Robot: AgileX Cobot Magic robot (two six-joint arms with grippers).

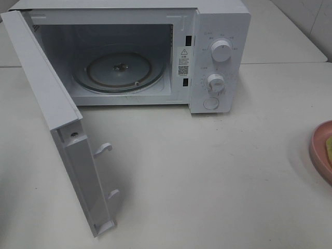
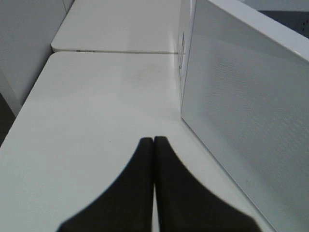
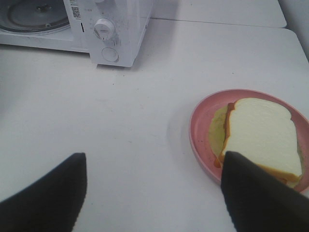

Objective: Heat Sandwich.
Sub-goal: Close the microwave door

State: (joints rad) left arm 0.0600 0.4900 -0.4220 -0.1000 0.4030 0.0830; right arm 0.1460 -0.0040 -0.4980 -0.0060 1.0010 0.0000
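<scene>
The sandwich point(image 3: 260, 135), white bread with reddish filling and pale lettuce, lies on a round pink plate point(image 3: 200, 125) in the right wrist view. My right gripper point(image 3: 154, 157) hangs open above the table, one finger point(image 3: 251, 193) overlapping the plate's near edge, nothing between the fingers. In the high view only the plate's rim point(image 1: 319, 150) shows at the right edge. The white microwave point(image 1: 218, 52) stands at the back with its door point(image 1: 57, 114) swung wide open and the glass turntable point(image 1: 118, 70) bare. My left gripper point(image 2: 153, 145) is shut on nothing, beside the door's outer face point(image 2: 251, 106).
Two dials point(image 1: 221, 52) and a button sit on the microwave's right panel. The open door juts toward the table's front left, with latch hooks point(image 1: 104, 149) on its edge. A seam point(image 2: 116, 51) joins a second table behind. Neither arm shows in the high view.
</scene>
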